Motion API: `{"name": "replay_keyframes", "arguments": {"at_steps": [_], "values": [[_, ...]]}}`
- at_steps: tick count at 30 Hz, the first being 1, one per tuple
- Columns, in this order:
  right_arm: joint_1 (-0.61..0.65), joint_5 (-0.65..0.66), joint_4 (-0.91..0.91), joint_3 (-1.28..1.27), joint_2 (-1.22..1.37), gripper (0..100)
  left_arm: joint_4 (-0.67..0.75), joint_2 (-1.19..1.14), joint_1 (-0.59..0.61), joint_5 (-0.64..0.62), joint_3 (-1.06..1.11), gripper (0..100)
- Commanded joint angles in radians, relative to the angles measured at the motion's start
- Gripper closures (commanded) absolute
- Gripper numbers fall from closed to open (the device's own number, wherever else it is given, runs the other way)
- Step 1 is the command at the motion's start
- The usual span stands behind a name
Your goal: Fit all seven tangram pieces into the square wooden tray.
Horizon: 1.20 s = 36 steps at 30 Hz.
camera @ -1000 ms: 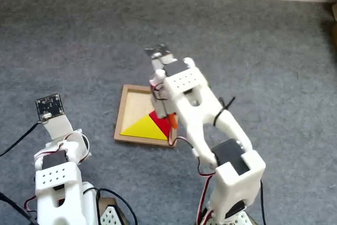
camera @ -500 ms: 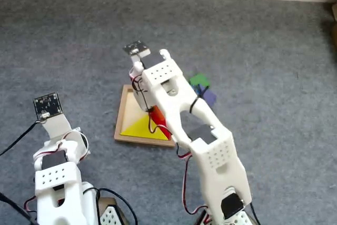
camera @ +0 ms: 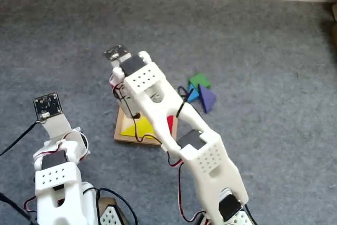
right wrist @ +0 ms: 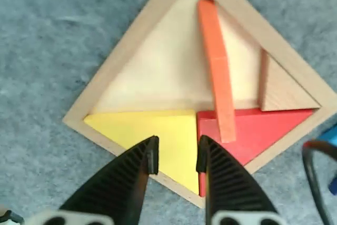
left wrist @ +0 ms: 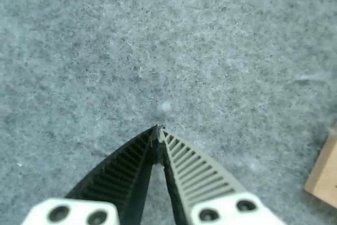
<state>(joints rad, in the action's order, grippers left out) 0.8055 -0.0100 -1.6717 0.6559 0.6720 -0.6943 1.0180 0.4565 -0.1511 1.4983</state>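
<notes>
Tray (right wrist: 126, 54) mid-frame holds orange piece (right wrist: 216, 67) askew over red triangle (right wrist: 263, 127); right gripper (right wrist: 176, 154), parted and empty, should nudge it flat gently; left gripper (left wrist: 158, 131) clenched on nothing.

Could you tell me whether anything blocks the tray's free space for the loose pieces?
Yes: the orange piece lies askew across the tray's bare floor, one end over the red triangle. The right arm also hangs over the tray, between it and the green, blue and purple pieces.

One wooden tray (right wrist: 126, 51), three coloured pieces (right wrist: 152, 130) inside, perhaps a fourth in plain wood (right wrist: 284, 90), three loose pieces (camera: 199, 81), two arms (camera: 158, 98)
</notes>
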Motion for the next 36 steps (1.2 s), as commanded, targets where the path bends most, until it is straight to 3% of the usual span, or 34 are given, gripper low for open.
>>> {"name": "replay_keyframes", "arguments": {"at_steps": [1, 9, 14, 16, 23, 36], "values": [[0.022, -0.012, -0.022, 0.056, -0.021, 87.1, 0.015, 0.015, 0.007, 0.009, -0.035, 99], [-0.059, -0.003, -0.088, 0.065, -0.077, 87.6, 0.015, 0.015, 0.007, 0.009, -0.035, 99], [-0.140, 0.080, -0.088, 0.065, -0.176, 99.8, 0.015, 0.015, 0.007, 0.009, -0.035, 99], [-0.174, 0.115, -0.087, 0.061, -0.203, 98.8, 0.015, 0.015, 0.007, 0.009, -0.035, 99], [-0.268, 0.123, 0.107, 0.038, -0.127, 99.3, 0.015, 0.015, 0.005, 0.009, -0.035, 99], [-0.074, 0.117, 0.142, 0.018, 0.024, 99.3, 0.015, 0.015, 0.005, 0.009, -0.035, 99]]}}
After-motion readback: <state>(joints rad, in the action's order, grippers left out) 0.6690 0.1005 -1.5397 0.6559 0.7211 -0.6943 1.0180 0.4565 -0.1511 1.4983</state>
